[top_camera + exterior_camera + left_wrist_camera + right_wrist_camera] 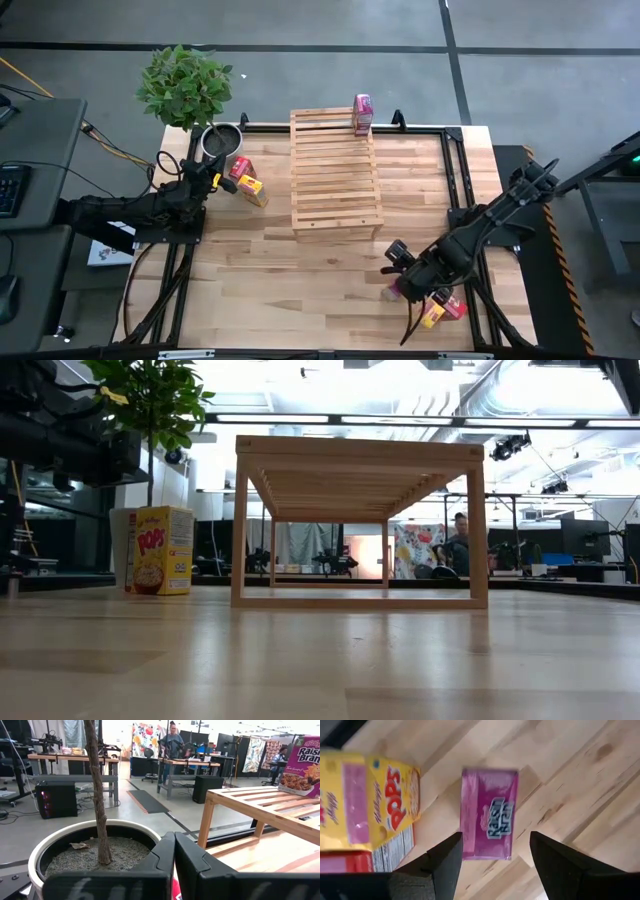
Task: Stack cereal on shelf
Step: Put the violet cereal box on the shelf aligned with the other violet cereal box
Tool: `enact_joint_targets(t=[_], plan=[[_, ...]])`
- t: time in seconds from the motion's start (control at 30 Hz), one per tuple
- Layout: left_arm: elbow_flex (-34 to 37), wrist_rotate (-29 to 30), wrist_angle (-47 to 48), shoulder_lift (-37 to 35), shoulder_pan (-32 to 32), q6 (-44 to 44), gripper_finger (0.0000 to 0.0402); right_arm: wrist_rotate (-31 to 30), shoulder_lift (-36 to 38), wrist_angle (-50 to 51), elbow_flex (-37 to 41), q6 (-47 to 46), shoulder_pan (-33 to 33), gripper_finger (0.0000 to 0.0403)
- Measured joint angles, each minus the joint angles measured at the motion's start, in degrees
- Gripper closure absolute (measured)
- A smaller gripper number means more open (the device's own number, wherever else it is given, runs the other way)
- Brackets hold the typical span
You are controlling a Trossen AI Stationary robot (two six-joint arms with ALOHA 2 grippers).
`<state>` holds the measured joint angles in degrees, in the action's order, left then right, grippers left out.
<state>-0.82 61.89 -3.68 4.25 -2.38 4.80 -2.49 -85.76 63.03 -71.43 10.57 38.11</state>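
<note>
Right gripper (492, 857) hovers, fingers spread, over a pink cereal box (489, 820) by the table's near right corner; next, drop and pinch. Left gripper (174, 862), fingers pressed together, waits near the plant pot (37, 857). Shelf (335, 170) already holds one pink box (362, 113).

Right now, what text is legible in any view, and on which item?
"POPS": yellow box standing on the table left of the shelf, low view.
"POPS", with "Kellogg's" beside it: yellow box standing by the right gripper.
"Raisin Bran": pink box standing below the open right fingers.
"Raisin Bran": pink box on the shelf, left wrist view.
Small print on all boxes: unreadable.
</note>
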Motion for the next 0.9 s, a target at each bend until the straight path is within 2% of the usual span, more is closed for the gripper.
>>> enact_joint_targets(t=[0.17, 0.67, 0.9], plan=[[-0.02, 0.0, 0.0, -0.02, 0.0, 0.02, 0.0398, 1.52, 0.1, -2.75, 3.16, 0.06, -0.56, 0.0178], [-0.02, 0.0, 0.01, -0.02, -0.01, 0.0, 0.0398, 2.11, 2.18, -5.44, 3.23, 0.91, -1.01, 0.0178], [-0.02, 0.0, 0.02, -0.02, -0.02, 0.0, 0.0398, 3.35, 5.27, -6.01, 2.46, -5.71, -1.01, 0.0178]])
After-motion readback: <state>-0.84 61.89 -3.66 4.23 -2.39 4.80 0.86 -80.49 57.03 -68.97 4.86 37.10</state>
